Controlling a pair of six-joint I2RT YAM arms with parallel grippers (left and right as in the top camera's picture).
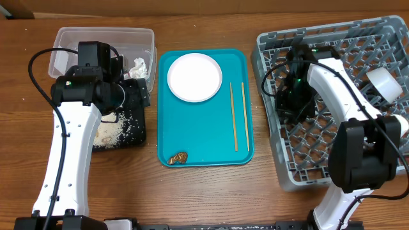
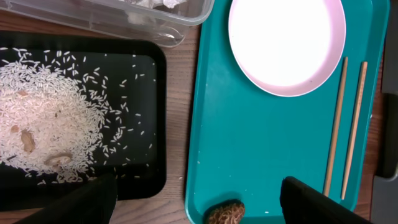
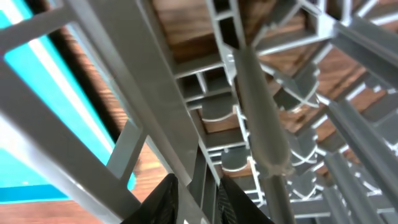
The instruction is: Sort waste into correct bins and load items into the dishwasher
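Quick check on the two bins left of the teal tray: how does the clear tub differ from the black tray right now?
The clear tub is see-through with taller walls; the black tray is opaque and shallow. The tub holds a crumpled white tissue; the tray holds loose rice. The tub sits farther from the robot than the tray. Both are rectangular and lie left of the teal tray.

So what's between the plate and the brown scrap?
Only bare teal tray between plate and scrap; the left wrist view shows it, overhead too.
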